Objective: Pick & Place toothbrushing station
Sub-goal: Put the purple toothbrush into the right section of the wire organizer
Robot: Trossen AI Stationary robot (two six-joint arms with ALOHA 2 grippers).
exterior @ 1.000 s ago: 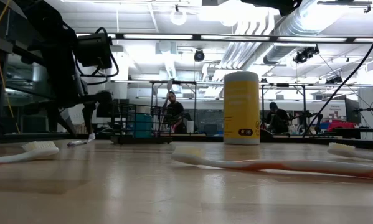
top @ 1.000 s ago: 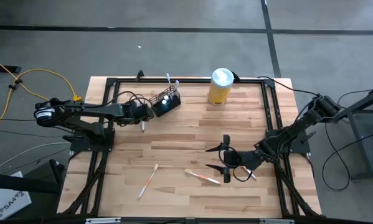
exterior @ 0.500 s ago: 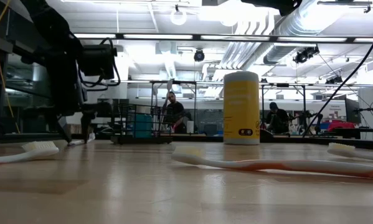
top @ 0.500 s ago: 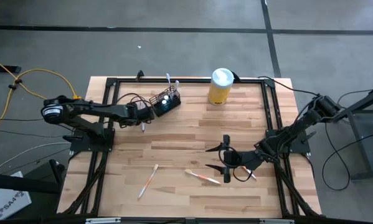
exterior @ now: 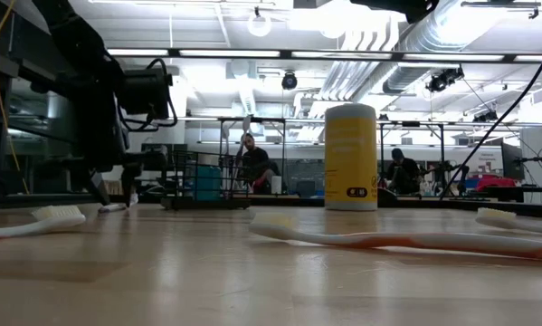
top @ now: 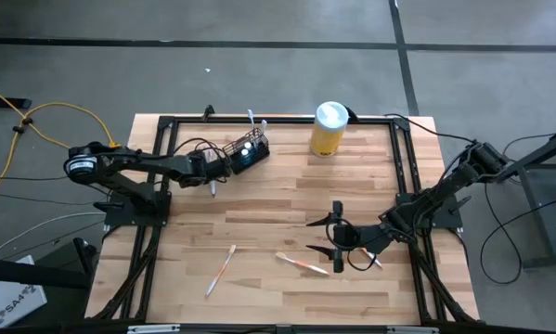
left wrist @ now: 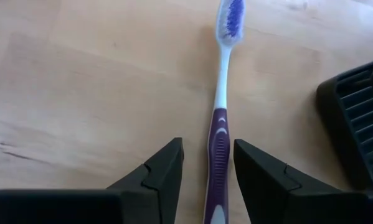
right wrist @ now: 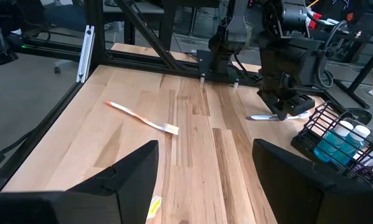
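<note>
My left gripper [left wrist: 208, 171] is low over the wooden table [top: 287, 204], near its back left part, with its two dark fingers [left wrist: 163, 168] standing apart on either side of the purple handle of a toothbrush [left wrist: 221, 118] that lies flat on the wood. The jaws have not closed on the handle; a sliver of table shows on each side of it, so nothing is grasped yet. The toothbrushing station [top: 248, 150], a small black wire-mesh holder, stands just beside this brush toward the back edge, with a pale toothbrush and some blue and white items already standing in it. I judge the step in hand to be picking up this brush; the next move calls for squeezing the fingers shut on the handle, lifting it clear, and tipping it upright over the holder's open top. My right gripper [right wrist: 205, 171] waits, jaws spread wide and empty, toward the front right of the table, near an orange toothbrush [top: 303, 263]. Another pale toothbrush [top: 220, 270] lies at front left, and a yellow canister [top: 328, 129] stands at the back. The purple handle's end is cut off under my left wrist, and only a corner of the holder shows in that view. From table level my left fingertips are dark against the background, hard to separate.
</note>
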